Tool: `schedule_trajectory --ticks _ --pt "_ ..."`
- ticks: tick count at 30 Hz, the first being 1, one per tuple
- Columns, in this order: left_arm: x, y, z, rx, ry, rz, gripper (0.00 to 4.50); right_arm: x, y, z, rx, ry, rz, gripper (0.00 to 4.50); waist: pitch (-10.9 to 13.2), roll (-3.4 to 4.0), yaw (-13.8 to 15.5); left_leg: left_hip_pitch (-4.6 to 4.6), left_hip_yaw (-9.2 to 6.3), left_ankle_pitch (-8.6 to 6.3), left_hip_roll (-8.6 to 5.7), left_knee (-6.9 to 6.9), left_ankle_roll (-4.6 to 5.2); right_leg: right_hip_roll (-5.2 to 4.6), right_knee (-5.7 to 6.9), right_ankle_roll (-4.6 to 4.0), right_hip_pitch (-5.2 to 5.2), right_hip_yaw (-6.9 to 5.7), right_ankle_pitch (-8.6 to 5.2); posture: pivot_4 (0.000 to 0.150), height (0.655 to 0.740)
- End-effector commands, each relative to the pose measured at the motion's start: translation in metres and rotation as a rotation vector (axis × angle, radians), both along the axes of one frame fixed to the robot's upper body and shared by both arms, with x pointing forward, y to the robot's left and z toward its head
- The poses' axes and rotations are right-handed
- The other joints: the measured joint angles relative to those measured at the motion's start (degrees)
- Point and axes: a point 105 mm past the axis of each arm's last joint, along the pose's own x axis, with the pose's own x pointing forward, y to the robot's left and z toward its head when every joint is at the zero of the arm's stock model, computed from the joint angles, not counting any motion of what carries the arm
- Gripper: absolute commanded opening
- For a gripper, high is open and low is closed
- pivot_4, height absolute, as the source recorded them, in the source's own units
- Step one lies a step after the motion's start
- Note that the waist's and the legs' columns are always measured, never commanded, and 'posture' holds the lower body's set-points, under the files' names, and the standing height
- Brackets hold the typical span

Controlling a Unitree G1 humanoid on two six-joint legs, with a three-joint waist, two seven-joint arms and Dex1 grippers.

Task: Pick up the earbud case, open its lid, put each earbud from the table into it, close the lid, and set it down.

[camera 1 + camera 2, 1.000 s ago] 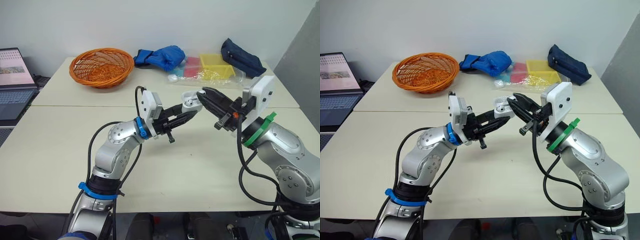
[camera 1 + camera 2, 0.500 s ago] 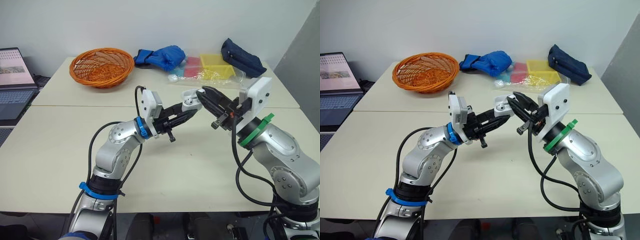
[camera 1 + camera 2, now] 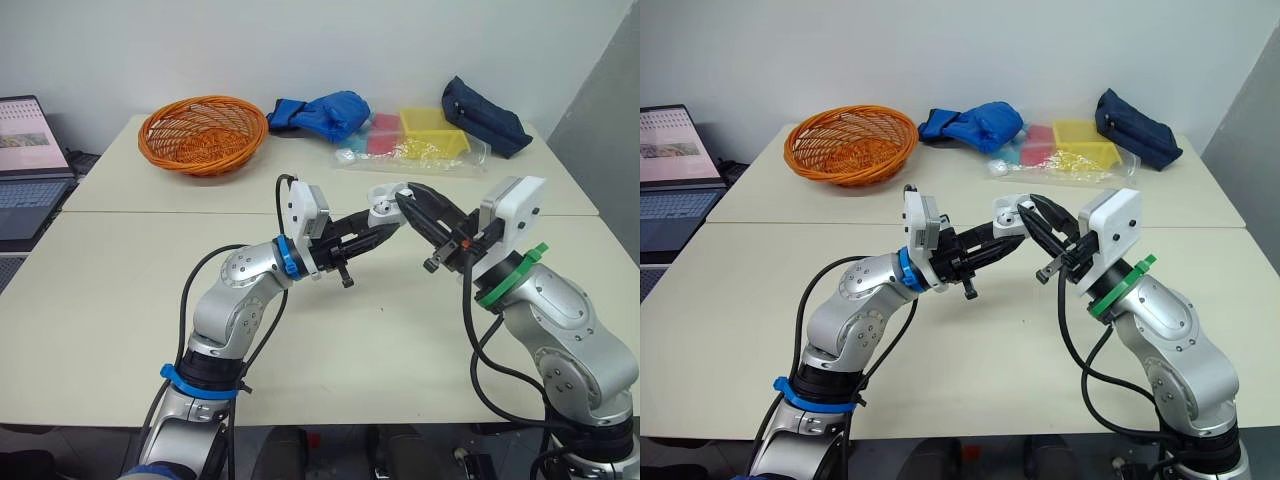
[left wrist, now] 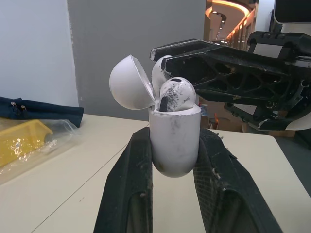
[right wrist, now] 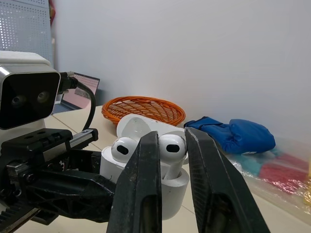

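Your left arm comes up from the lower left with the elbow bent. Its forearm reaches forward and across toward the right, tilted slightly upward. The left gripper (image 3: 378, 222) has its fingers (image 4: 131, 184) closed on the lower body of the earbud case (image 4: 175, 141), one finger on each side. The case is upright and held in the air over the middle of the bench (image 3: 120, 300), well above the surface. Its lid (image 4: 129, 82) is hinged back and open.

Your right arm mirrors the left from the lower right, elbow bent and forearm angled forward and to the left. The right gripper (image 3: 402, 193) meets the case from the opposite side, at its open top. Its fingers (image 5: 146, 184) are drawn in narrow and pinch one earbud (image 5: 172, 145) between them. That earbud sits in the mouth of the case with its head above the rim. The other earbud (image 5: 123, 148) sits beside it in the case, clear of the fingers.

At the far side of the bench are an orange basket (image 3: 203, 133), a blue cloth bundle (image 3: 320, 113), a clear bag with yellow and pink contents (image 3: 420, 140) and a dark blue pouch (image 3: 485, 115). A laptop (image 3: 30, 150) sits off to the left.
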Motion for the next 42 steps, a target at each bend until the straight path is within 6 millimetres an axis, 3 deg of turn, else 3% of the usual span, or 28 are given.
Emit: schedule_trajectory --ticks 1,10,16,19,21,24,27,32,34,38,42 --pt "-0.009 0.001 0.028 -0.058 -0.104 -0.019 0.75 -0.006 0.003 0.004 -0.005 -0.021 0.020 1.38 0.0 0.00 0.0 0.00 0.00 0.00 0.00 0.00 0.00 0.00 0.00 0.00 0.00 0.00 0.00 0.150 0.7400" --pt "-0.008 0.000 0.027 -0.053 -0.110 -0.020 0.75 -0.003 0.005 0.013 0.004 -0.034 0.020 4.48 0.0 0.00 0.0 -0.01 0.00 0.00 0.00 0.00 0.00 0.00 -0.01 0.00 0.00 0.00 0.00 0.150 0.7400" --pt "-0.007 0.002 0.024 -0.045 -0.107 -0.015 0.75 -0.022 0.002 0.026 0.047 -0.052 0.129 4.48 0.0 0.00 0.0 -0.03 0.00 0.00 0.00 0.00 0.00 0.00 -0.02 0.00 0.00 0.00 0.00 0.150 0.7400" --pt "-0.004 0.005 0.021 -0.029 -0.106 -0.012 0.75 -0.031 -0.016 0.038 -0.019 -0.065 0.206 4.48 0.0 0.00 0.0 -0.05 0.01 0.00 -0.01 0.00 0.00 -0.01 -0.05 0.00 -0.01 0.01 0.00 0.150 0.7400" --pt "-0.002 0.008 0.019 -0.015 -0.105 -0.014 0.75 -0.027 -0.028 0.046 -0.128 0.007 0.271 4.48 0.0 0.03 0.0 -0.06 0.02 0.00 -0.03 0.02 0.00 -0.04 -0.09 0.01 0.02 -0.01 0.00 0.150 0.7400" --pt "0.001 0.010 0.019 -0.002 -0.116 -0.020 0.75 0.001 -0.050 0.067 -0.123 0.171 0.255 4.48 0.0 0.01 -0.4 0.02 0.13 0.00 -0.02 0.08 0.00 -0.09 -0.06 -0.20 0.02 0.10 -0.04 0.150 0.7400" --pt "0.003 0.009 0.019 -0.004 -0.120 -0.023 0.75 0.018 -0.058 0.072 -0.100 0.242 0.237 3.89 0.0 -0.06 -0.3 0.07 0.05 0.04 0.02 0.01 0.08 -0.02 -0.08 -0.42 0.04 0.05 -0.09 0.150 0.7400" --pt "0.001 0.002 0.020 -0.007 -0.132 -0.053 0.75 0.059 -0.062 0.032 -0.256 0.316 0.183 2.12 0.0 -0.04 -0.3 -0.04 0.10 0.03 0.01 -0.09 0.10 0.03 -0.10 -0.11 -0.08 0.09 0.01 0.150 0.7400" --pt "0.001 0.001 0.020 -0.005 -0.136 -0.058 0.75 0.076 -0.060 0.030 -0.247 0.322 0.150 1.36 0.0 -0.03 -0.4 -0.15 0.10 0.03 -0.01 -0.09 0.10 0.01 -0.16 -0.06 -0.12 0.07 0.01 0.150 0.7400" --pt "-0.001 0.000 0.018 0.002 -0.146 -0.060 0.75 0.095 -0.038 0.034 -0.219 0.314 0.180 0.02 0.0 -0.02 -1.0 -0.25 0.09 0.03 -0.01 -0.08 0.10 0.02 -0.13 -0.03 -0.22 0.07 0.03 0.150 0.7400" --pt "-0.003 -0.002 0.018 0.000 -0.142 -0.063 0.75 0.094 -0.020 0.040 -0.193 0.309 0.240 0.02 0.0 -0.01 -1.1 -0.28 -0.01 0.03 0.02 -0.10 0.10 0.04 -0.12 -0.04 -0.22 -0.04 0.02 0.150 0.7400"
